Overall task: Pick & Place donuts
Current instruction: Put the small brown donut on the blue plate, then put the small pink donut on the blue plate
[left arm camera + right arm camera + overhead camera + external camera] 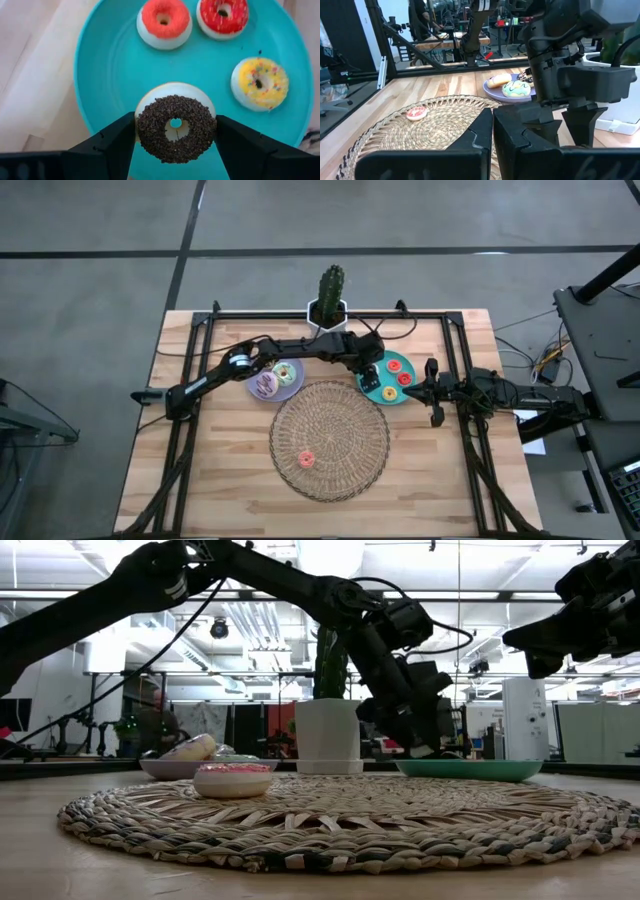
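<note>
Left fingers [176,145] clamp the dark brown donut [176,128] over the teal plate's [105,75] edge; right fingers [492,131] closed.

The left arm reaches across toward the right, its dark two-finger left gripper [176,142] pointing down, fingers spread. The right gripper [433,392], fingers pressed together, waits alongside.

In the low view the teal plate [468,770] shows only its rim edge-on, its donuts hidden; the left gripper [425,745] above it is too dark to resolve its fingers.
</note>
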